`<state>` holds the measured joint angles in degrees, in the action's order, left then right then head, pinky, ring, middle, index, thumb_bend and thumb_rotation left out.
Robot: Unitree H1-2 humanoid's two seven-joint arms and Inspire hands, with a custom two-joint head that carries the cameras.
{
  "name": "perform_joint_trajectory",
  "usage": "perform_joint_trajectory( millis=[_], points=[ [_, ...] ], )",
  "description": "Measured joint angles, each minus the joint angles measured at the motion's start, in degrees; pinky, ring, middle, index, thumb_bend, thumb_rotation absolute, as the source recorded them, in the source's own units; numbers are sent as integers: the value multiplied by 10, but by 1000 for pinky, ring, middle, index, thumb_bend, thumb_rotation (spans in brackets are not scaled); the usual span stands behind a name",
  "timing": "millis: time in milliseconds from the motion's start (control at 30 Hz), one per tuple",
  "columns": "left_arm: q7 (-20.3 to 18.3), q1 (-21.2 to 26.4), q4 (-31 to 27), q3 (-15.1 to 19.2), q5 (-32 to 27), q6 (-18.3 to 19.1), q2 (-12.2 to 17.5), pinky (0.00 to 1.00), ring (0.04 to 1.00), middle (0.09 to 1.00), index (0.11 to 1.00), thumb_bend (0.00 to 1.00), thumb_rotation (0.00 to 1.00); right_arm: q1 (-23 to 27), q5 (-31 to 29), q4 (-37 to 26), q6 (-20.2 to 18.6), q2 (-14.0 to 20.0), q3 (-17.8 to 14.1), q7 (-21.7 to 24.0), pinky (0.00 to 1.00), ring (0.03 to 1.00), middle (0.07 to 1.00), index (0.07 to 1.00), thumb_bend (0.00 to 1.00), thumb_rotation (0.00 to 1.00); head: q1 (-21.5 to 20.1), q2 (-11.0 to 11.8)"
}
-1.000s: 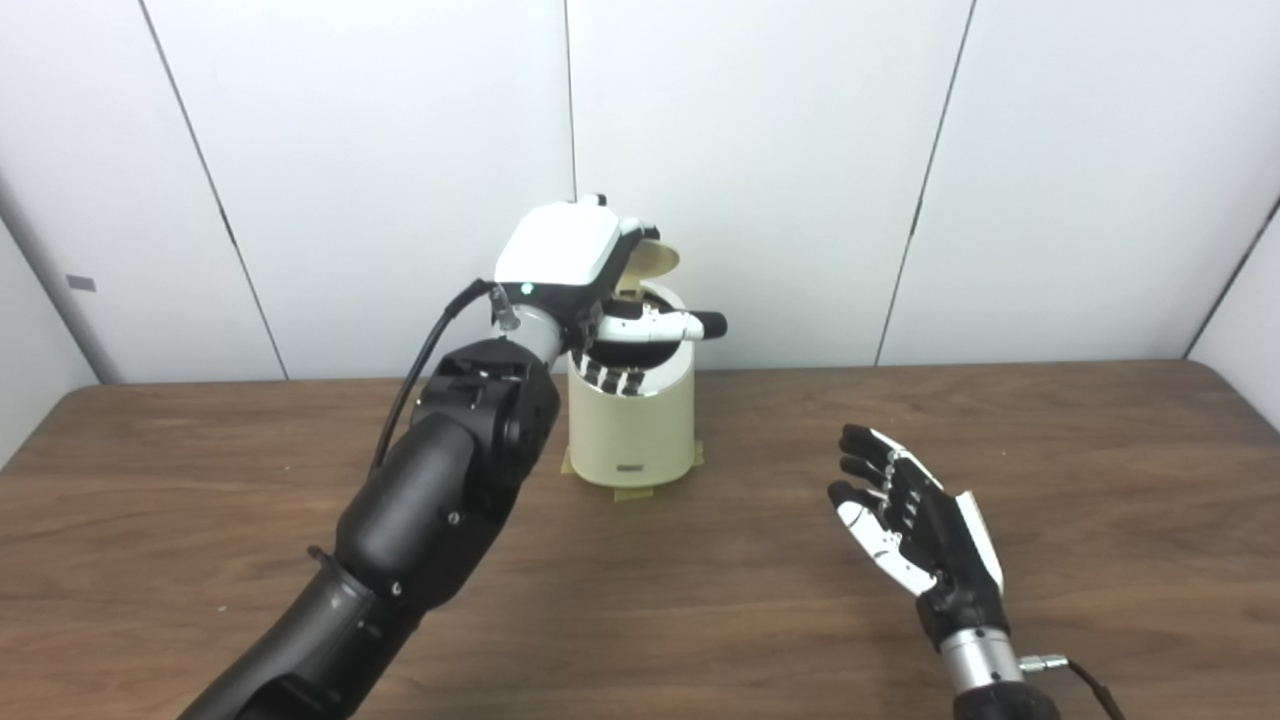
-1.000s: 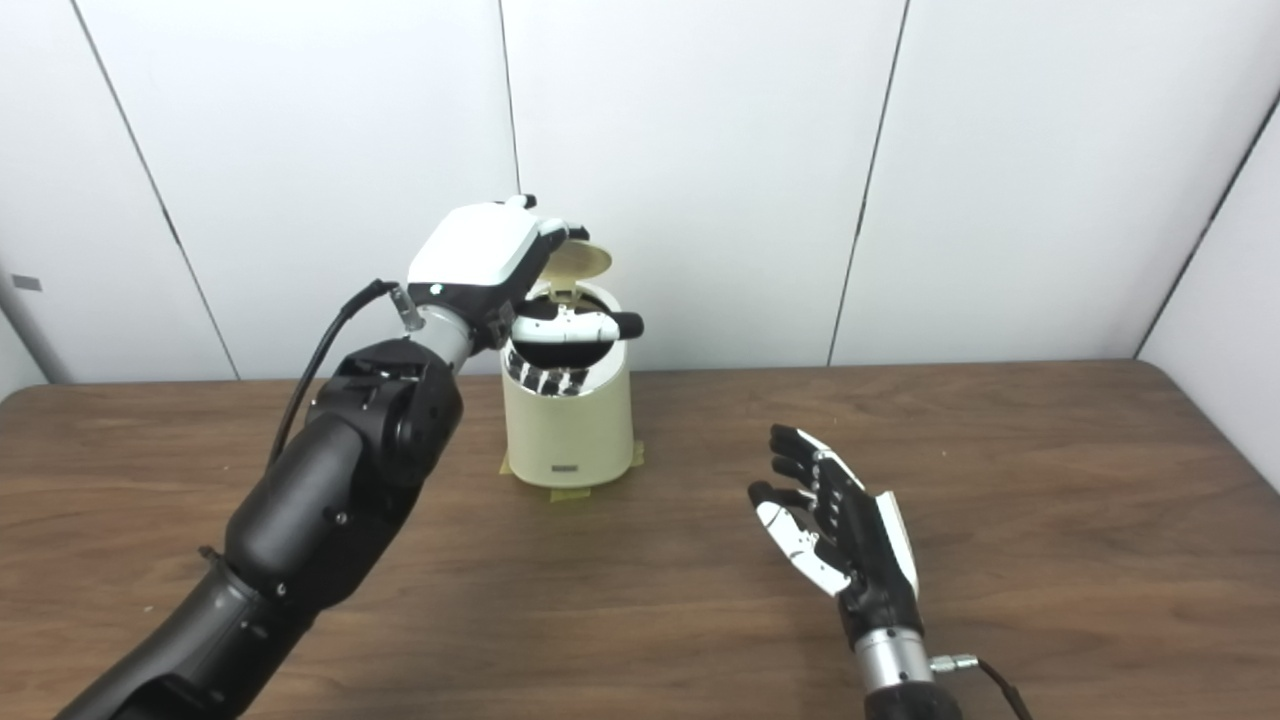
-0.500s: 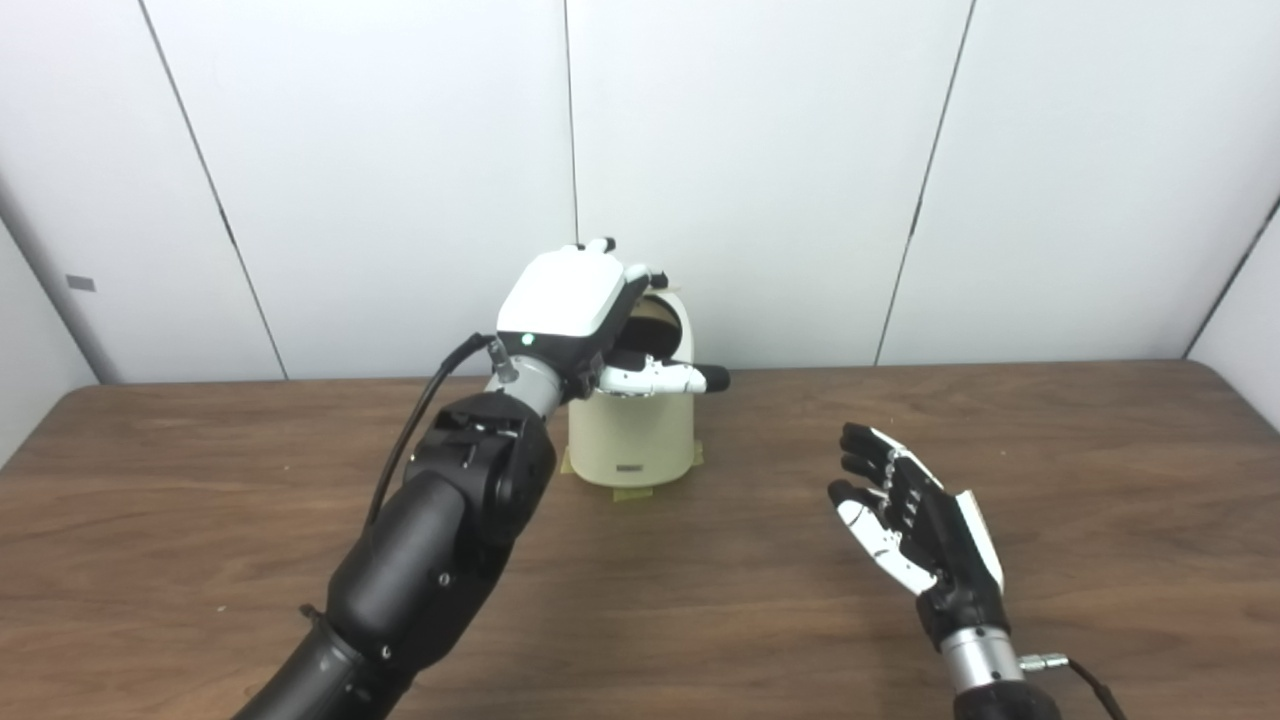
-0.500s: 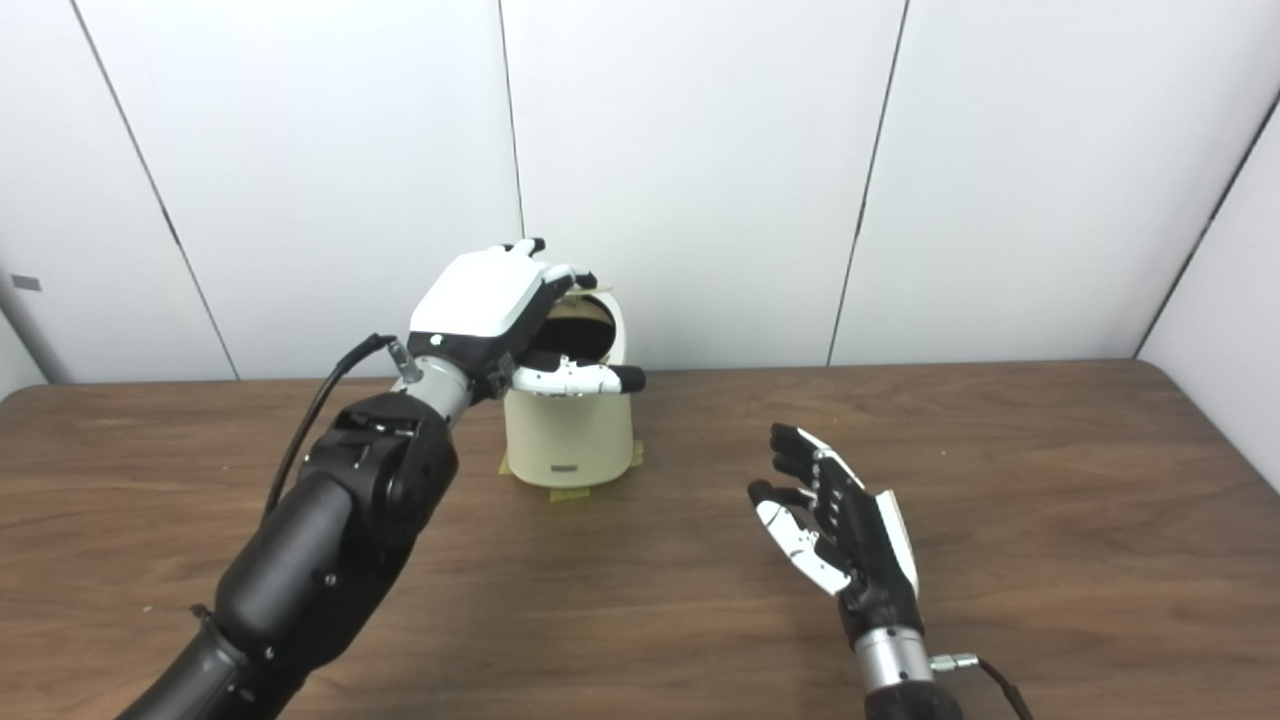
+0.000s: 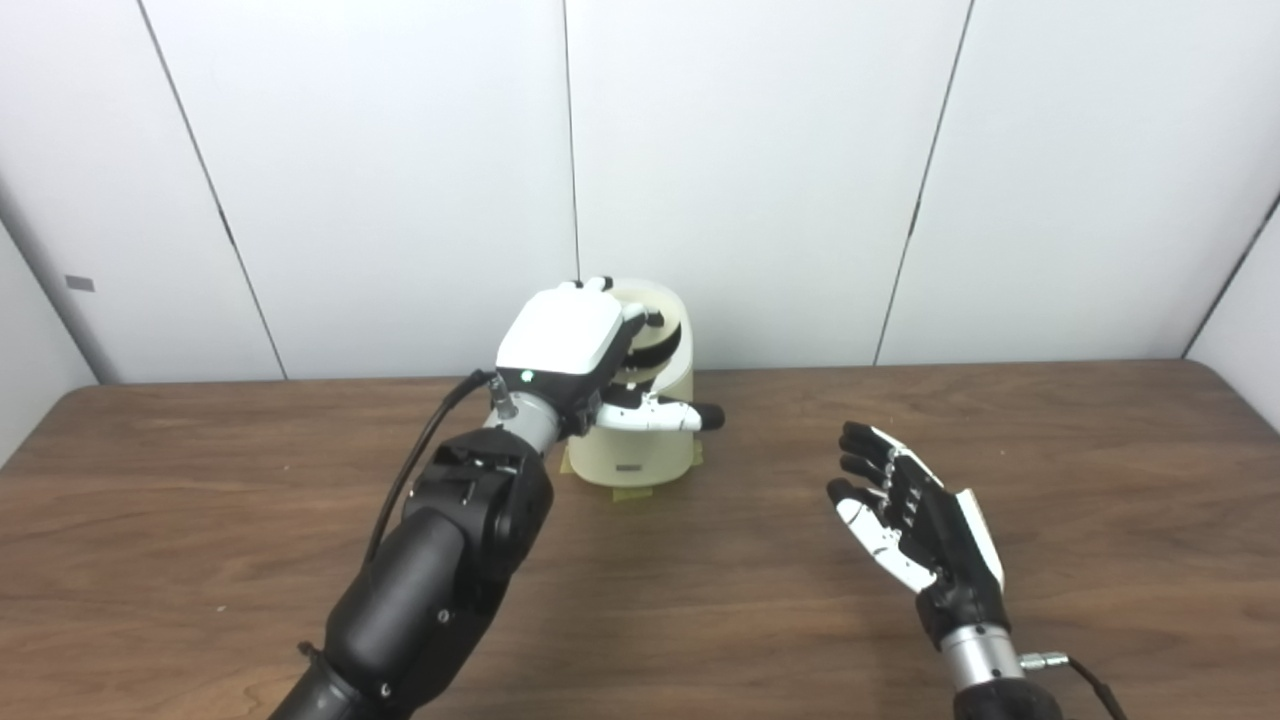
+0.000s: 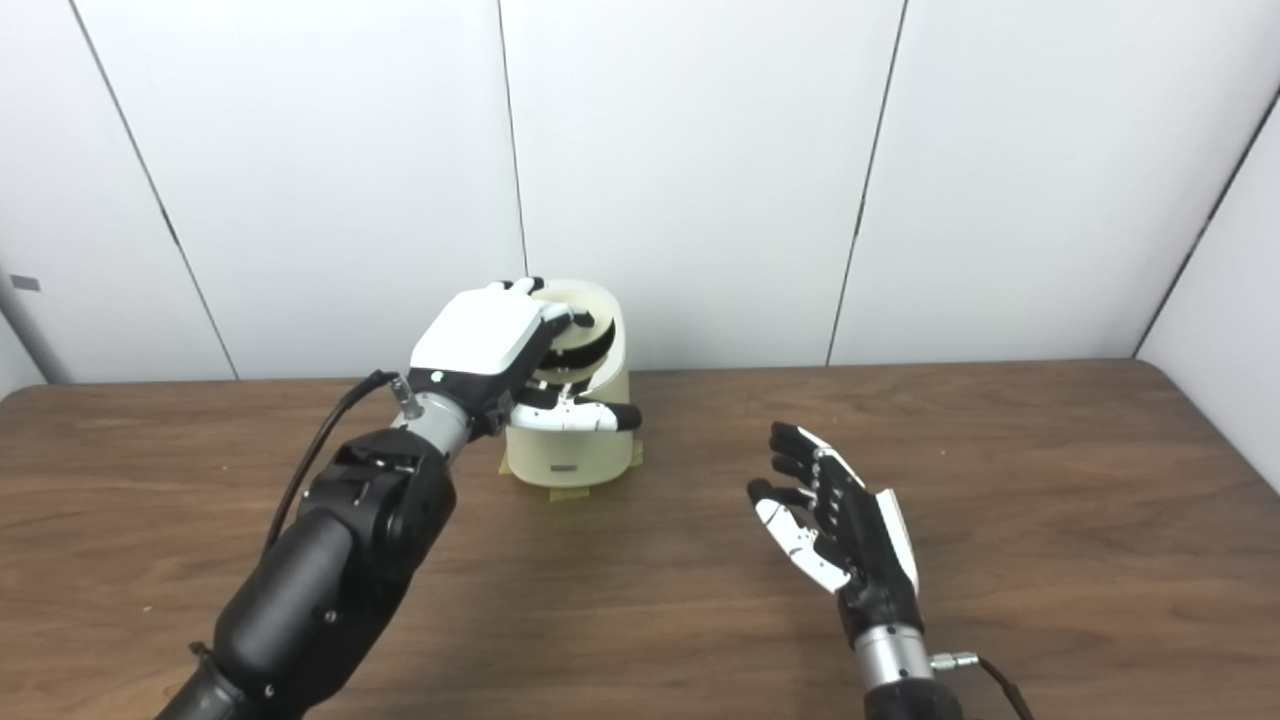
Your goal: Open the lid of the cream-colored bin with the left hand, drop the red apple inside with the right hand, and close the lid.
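The cream-colored bin (image 5: pixel 668 458) stands at the back middle of the table. Its lid (image 5: pixel 662 318) is nearly down but still ajar. A dark band shows under the lid's front edge, so it is not fully shut. My left hand (image 5: pixel 563 337) lies over the lid from the left, fingers spread on it and thumb (image 5: pixel 655 416) stretched across the bin's front. It holds nothing. My right hand (image 5: pixel 915 520) is open and empty, palm facing left, above the table to the right of the bin. No red apple is in view.
Yellowish tape (image 5: pixel 626 493) sticks out under the bin's base. The brown wooden table (image 5: pixel 200 520) runs to white wall panels (image 5: pixel 760 150) right behind the bin. A black cable (image 5: pixel 425 445) loops off my left wrist.
My left hand has come down with the lid, from raised and open over the bin's dark mouth to nearly shut. The right hand has not moved.
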<state>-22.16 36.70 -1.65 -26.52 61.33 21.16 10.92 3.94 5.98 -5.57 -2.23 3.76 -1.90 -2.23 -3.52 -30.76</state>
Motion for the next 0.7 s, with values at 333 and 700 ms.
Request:
perform_joint_trajectory(
  millis=[333,700],
  points=[
    [1,-6,9,1,8,-1,-3,1000,1000,883,862,991,952,0,-4,-1,-3,-1,0,0,714,816,824,803,169,418,-1,-1],
    [5,-6,25,2,10,-15,2,1000,990,877,858,980,940,0,-3,-6,-17,-4,0,0,716,814,824,802,160,397,-1,-1]
  ],
)
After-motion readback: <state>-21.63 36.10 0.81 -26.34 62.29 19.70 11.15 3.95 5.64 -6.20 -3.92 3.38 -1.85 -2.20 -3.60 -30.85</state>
